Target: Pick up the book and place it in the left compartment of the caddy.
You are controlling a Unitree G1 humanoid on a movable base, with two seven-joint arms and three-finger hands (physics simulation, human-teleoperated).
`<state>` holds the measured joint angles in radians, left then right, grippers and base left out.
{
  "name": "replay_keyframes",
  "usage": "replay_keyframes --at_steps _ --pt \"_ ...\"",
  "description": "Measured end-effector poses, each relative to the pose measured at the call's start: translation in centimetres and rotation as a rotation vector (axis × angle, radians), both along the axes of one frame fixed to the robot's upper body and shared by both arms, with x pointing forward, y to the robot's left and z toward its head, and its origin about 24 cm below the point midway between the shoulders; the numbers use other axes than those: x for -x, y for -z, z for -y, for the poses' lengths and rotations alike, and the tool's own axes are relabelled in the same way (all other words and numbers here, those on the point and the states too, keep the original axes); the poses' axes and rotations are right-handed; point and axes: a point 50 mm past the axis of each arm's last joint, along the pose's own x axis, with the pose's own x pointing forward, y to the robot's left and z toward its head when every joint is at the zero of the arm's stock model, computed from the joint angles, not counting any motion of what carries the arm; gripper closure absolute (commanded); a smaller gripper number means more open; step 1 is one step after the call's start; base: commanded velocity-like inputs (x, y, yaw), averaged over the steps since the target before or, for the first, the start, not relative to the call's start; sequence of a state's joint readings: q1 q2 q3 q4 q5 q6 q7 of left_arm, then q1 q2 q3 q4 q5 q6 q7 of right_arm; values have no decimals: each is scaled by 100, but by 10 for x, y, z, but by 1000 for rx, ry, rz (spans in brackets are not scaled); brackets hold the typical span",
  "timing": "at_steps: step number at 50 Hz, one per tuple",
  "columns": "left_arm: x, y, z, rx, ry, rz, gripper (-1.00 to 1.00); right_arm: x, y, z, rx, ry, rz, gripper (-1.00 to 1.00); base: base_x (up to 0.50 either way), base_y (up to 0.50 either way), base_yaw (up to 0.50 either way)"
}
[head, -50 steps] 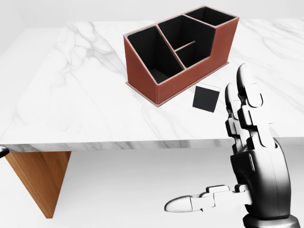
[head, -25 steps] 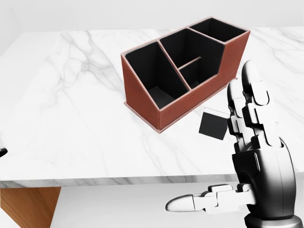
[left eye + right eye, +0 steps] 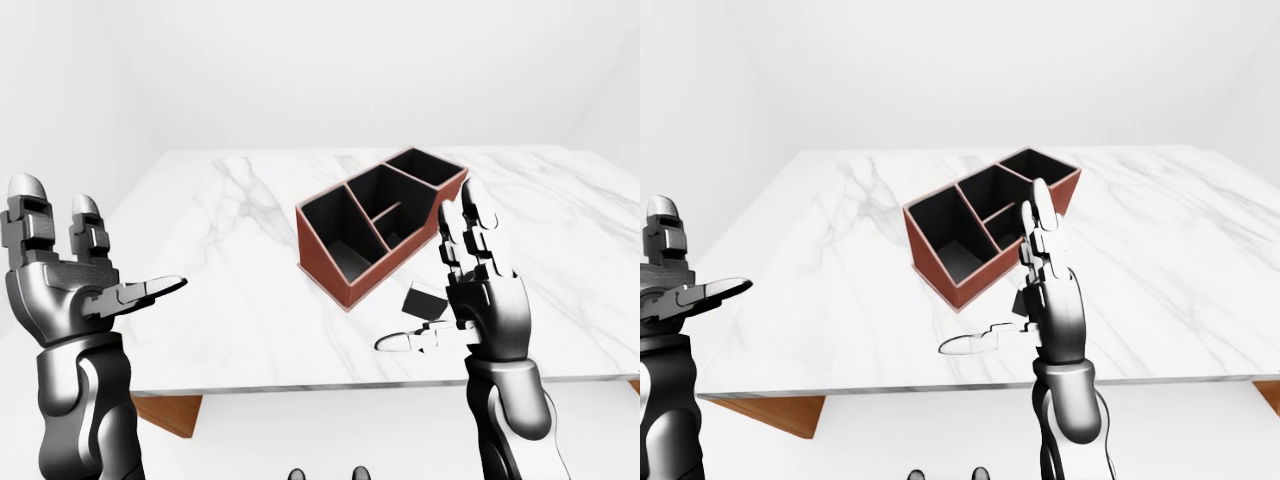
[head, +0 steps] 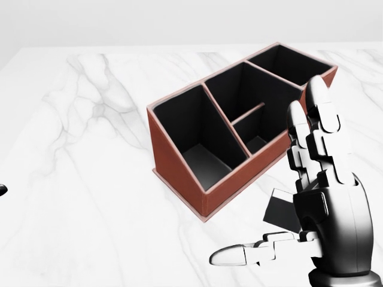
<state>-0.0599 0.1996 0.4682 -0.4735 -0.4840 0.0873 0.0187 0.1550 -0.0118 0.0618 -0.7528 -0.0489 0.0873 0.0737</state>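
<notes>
The book [image 3: 424, 300], small and dark, lies on the marble table [image 3: 230, 290] just beside the near right wall of the caddy [image 4: 179, 158], partly hidden behind the right hand [image 3: 478, 300], which hangs upright with fingers spread and thumb out, holding nothing. The left hand [image 3: 75, 280] is likewise released, well off to the left. A good approach would lower the right hand over the book without nudging the caddy, whose left compartment [image 4: 200, 140] sits vacant.

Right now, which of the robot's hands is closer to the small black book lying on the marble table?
Right. The right hand stands open just beside the small black book, partly hiding it. The left hand is raised far off at the view's left.
</notes>
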Motion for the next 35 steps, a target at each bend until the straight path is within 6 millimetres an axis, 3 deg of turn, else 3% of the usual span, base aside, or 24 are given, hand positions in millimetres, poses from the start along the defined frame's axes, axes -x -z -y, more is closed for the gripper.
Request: replay_keyframes --at_steps 27,35 --pt "-1 -3 0 7 4 15 -100 0 1 2 4 11 -6 -100 50 0 0" --pt "1 -3 -1 4 1 14 -100 3 -1 3 6 20 3 -100 0 0 0"
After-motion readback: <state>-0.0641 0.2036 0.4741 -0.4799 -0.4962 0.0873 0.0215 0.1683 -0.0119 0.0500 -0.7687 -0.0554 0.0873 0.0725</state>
